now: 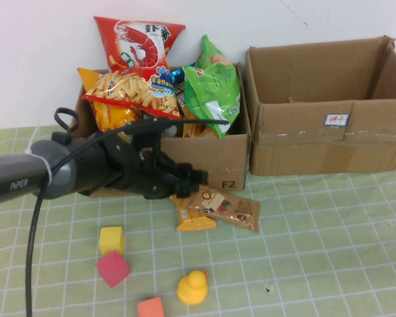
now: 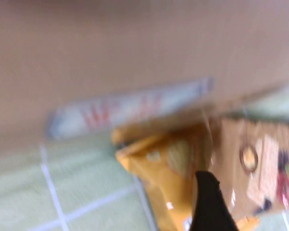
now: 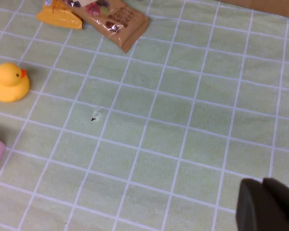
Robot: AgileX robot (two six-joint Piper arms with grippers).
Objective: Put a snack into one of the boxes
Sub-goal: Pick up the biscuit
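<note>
Two snack packets (image 1: 218,208) beneath left gripper (image 1: 199,178), seemingly open, right gripper (image 3: 267,204) closed above mat (image 3: 183,120).

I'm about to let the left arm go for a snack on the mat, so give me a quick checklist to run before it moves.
1. Left gripper beside the brown snack packet: ok.
2. Packet held: not ok, it lies flat, overlapping the yellow snack packet.
3. Left jaws open enough: ok.
4. Room in the empty box: ok; the snack-filled box is overflowing.
5. Right gripper parked away, shut: ok.
6. Rubber duck out of the path: ok.
</note>
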